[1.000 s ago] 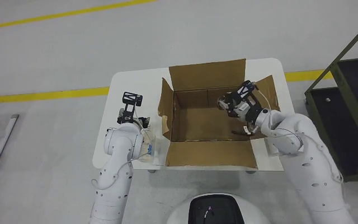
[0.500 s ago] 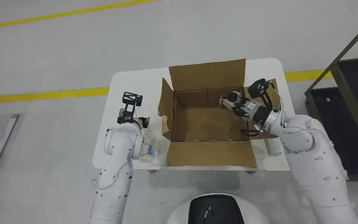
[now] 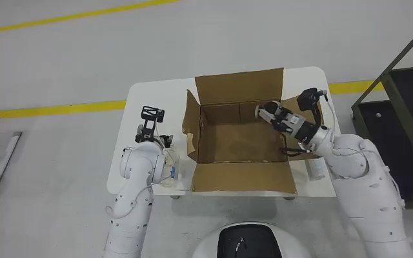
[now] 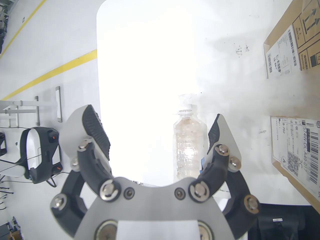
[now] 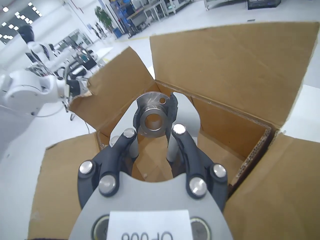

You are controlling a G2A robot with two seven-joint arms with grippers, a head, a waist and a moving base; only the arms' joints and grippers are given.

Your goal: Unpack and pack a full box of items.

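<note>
Landmark: the open cardboard box (image 3: 239,84) in the middle of the white table (image 3: 161,93), all four flaps folded out
Task's thing: a steel flanged hub (image 5: 148,101), a round plate with a small hole near its rim and a bored collar at its centre
Where it lies: over the box's opening, close to the far right inner corner and above the level of the walls
Axis: the bore runs along the line of the fingers and faces back at the wrist, so the plate stands roughly upright over the box floor
Right gripper (image 5: 155,112): closed to a narrow gap, its two ribbed pads clamped on opposite sides of the hub
Left gripper (image 4: 154,119): spread wide and holding nothing, above the table outside the box's left wall
Nearby item: a clear plastic bottle (image 4: 187,146) lies on the table beneath the left gripper, just beside one finger, its neck pointing away from the wrist
Nearer arm: the right one, by far
Coming move, as a guess: straight down into that corner, or outward over the right flap; I cannot tell which
</note>
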